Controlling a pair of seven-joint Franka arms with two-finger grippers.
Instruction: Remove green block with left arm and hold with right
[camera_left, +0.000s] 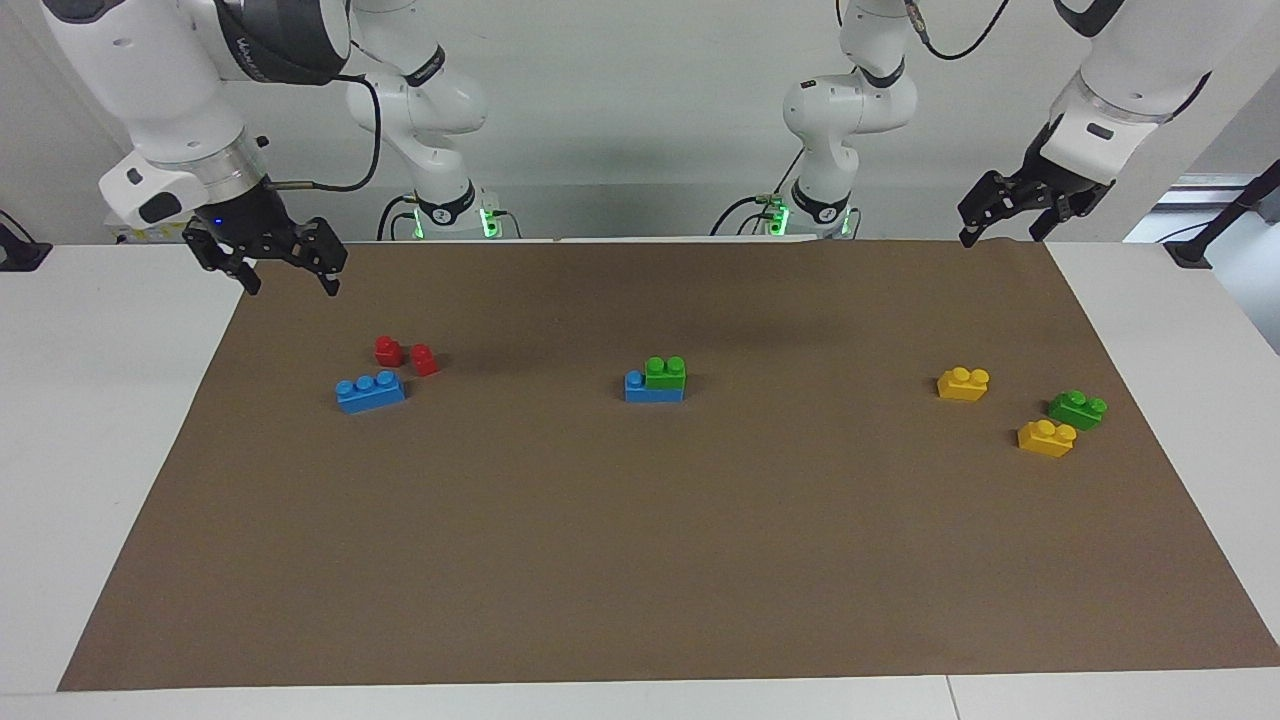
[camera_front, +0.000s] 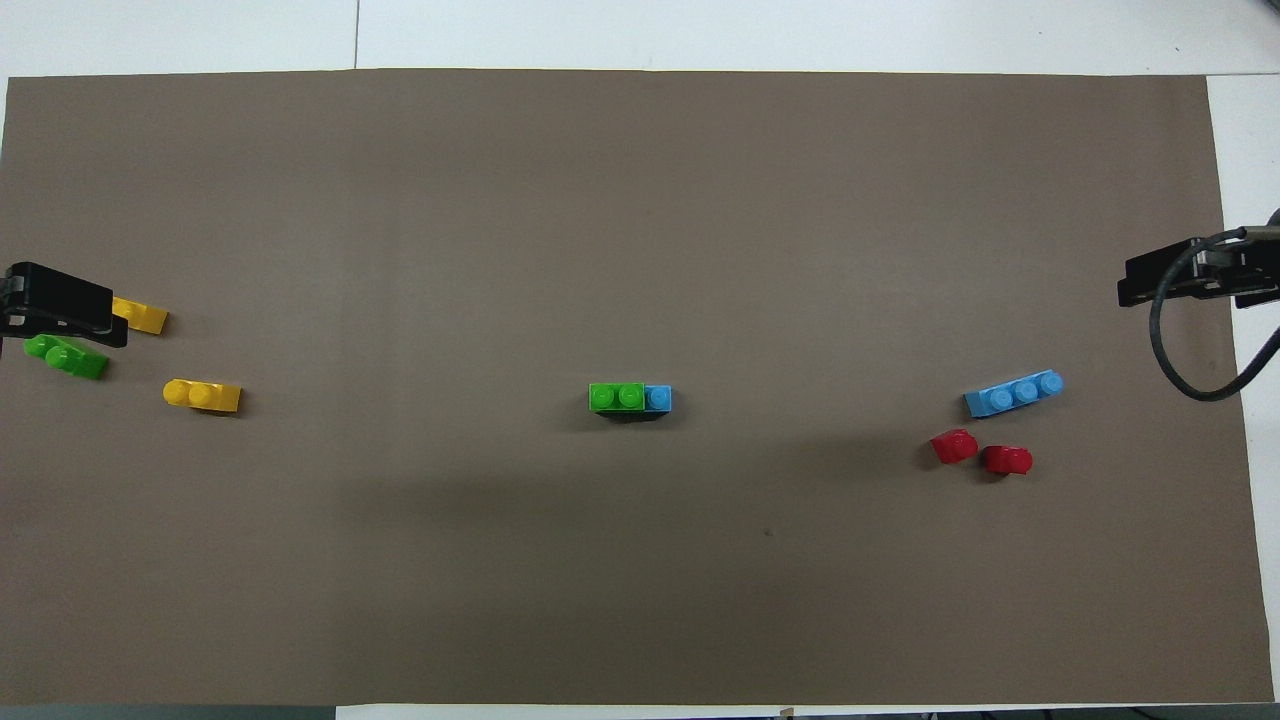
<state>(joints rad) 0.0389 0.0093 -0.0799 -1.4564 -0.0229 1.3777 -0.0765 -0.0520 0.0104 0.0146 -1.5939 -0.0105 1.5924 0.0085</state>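
So we've got both grippers up in the air with fingers spread and nothing in them: the left gripper (camera_left: 995, 222) hangs over around the middle of the mat's short edge at the left arm's end, the right gripper (camera_left: 270, 262) over the matching stretch at the right arm's end. The green block (camera_left: 666, 372) we're after sits mid-mat, stacked on the blue brick (camera_left: 640, 388), covering all but one stud of it. Our worry is the second green brick (camera_left: 1077, 408), loose toward the left arm's end between two yellow bricks (camera_left: 963, 383) and much closer to the left gripper than the stack is, so we could grab the wrong one. Also, if the right gripper doesn't pin the blue brick before we pull, we'd guess the whole stack just lifts or skids toward the red bricks (camera_left: 405, 355)
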